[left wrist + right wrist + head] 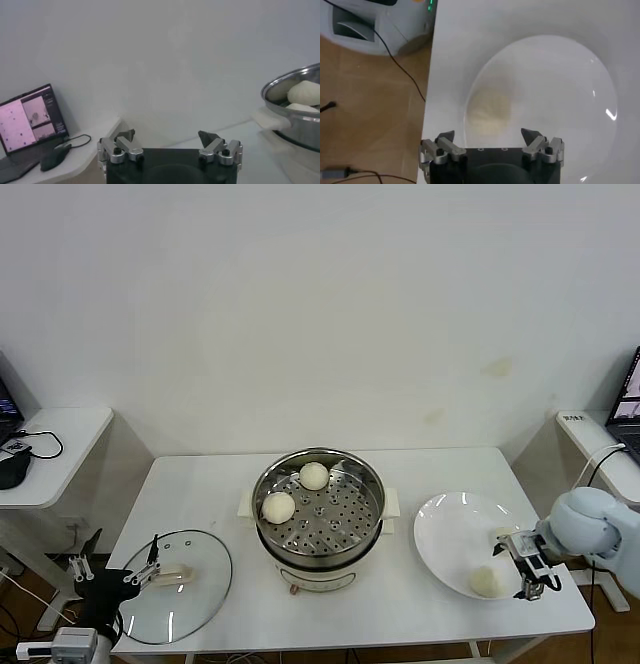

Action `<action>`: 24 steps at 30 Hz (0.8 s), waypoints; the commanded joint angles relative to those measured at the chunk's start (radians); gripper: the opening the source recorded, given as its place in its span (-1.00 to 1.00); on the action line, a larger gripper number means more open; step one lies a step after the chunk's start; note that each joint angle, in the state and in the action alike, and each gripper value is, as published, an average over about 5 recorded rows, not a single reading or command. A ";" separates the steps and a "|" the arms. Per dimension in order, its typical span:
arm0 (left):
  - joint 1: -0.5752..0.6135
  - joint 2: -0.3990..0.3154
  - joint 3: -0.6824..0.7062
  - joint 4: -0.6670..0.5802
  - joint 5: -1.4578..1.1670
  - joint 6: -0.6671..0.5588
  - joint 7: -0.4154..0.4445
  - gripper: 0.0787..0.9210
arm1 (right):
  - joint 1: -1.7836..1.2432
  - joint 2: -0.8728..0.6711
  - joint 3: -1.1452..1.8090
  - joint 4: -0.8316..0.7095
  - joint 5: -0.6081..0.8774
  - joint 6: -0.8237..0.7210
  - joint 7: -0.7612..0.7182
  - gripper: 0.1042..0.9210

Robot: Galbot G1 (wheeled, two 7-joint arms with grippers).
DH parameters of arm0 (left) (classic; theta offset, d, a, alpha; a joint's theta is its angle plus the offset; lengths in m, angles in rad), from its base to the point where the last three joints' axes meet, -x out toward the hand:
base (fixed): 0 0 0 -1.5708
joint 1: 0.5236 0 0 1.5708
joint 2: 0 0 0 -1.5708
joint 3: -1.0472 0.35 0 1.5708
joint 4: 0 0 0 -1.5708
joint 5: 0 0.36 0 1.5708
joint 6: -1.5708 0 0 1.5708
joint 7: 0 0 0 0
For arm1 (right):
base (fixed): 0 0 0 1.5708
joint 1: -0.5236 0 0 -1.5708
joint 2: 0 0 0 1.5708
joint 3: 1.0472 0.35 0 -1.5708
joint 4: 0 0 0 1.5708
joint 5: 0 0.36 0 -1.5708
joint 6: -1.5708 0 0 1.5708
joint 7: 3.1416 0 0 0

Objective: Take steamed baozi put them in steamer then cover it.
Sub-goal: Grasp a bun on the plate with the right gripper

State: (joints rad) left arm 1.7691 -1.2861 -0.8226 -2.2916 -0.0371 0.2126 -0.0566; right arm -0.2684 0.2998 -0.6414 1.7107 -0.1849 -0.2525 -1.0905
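While two buns sit in the shiny perforated steel steamer (318, 502), a round cream-white baozi (486, 581) lies at 5 o'clock on the flat white plate (450, 529), just ahead of the right gripper (492, 136), jaws released. The left gripper (166, 135) idles, also spread, beside the glass cover (200, 559).

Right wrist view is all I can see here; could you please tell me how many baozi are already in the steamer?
Observer: Two baozi lie in the steamer, toward its left and far side.
Operator: Thank you. Is the cover on it?
Observer: No. The cover lies flat on the table, left of the steamer, near the front edge.
Operator: And what is the left arm doing?
Observer: The left gripper hangs open at the cover's left side, holding nothing.
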 commanded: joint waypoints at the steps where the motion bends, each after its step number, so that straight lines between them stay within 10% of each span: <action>1: 0.000 0.001 -0.002 0.003 0.001 -0.001 0.000 0.77 | -0.082 0.094 0.058 -0.099 -0.014 -0.001 0.009 0.76; 24: -0.002 -0.006 -0.001 0.005 0.003 0.000 0.000 0.77 | -0.069 0.127 0.052 -0.142 0.029 -0.053 -0.014 0.37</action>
State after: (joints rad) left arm 1.7667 -1.2921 -0.8242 -2.2850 -0.0350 0.2125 -0.0570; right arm -0.3314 0.4137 -0.5962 1.5851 -0.1705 -0.2929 -1.0906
